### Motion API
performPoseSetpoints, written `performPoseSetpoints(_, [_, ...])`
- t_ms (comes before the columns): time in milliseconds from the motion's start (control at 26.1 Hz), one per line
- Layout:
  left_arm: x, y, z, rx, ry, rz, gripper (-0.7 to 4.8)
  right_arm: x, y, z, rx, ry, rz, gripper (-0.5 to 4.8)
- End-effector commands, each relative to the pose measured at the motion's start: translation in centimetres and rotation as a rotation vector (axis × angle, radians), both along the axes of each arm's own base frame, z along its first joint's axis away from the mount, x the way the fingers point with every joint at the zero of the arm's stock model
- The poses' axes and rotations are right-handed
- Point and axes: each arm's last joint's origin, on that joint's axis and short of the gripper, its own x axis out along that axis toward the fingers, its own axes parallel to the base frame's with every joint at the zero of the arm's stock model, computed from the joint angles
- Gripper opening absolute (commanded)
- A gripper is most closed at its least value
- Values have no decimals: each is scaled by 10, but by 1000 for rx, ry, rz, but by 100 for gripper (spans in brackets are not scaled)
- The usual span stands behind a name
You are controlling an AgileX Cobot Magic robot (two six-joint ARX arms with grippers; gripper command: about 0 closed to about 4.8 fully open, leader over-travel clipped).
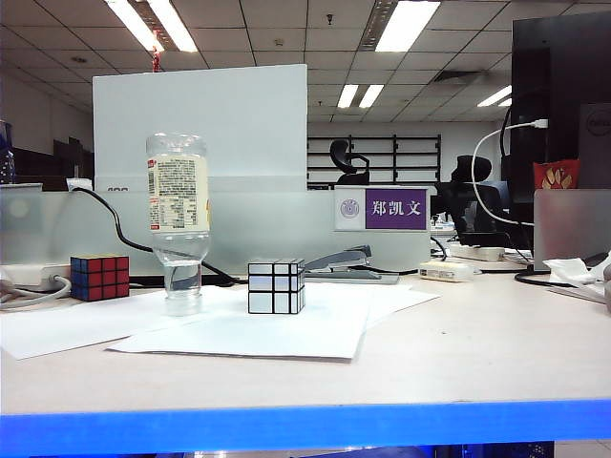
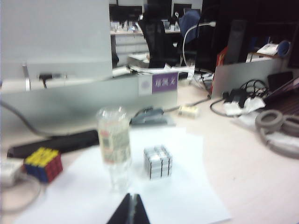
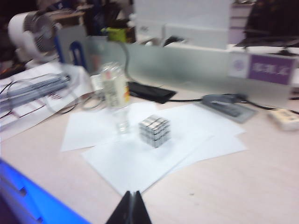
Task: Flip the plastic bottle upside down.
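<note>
clear plastic bottle (image 1: 178, 221) already stands cap-down on the paper (image 1: 267, 329) beside the mirror cube (image 1: 276, 286), so left pincer (image 2: 132, 201) and right pincer (image 3: 132, 199) hang back, closed, empty.

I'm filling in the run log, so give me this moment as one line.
plastic bottle: inverted, neck down on paper, free | left gripper: jaws shut, empty, back | right gripper: jaws shut, empty, back
</note>
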Motion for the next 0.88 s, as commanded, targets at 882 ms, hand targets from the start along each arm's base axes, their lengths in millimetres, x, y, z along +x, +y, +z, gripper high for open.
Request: performPoseSetpoints(882, [54, 8, -63, -302, 136, 26, -5, 43, 61, -83, 218, -296, -86, -8])
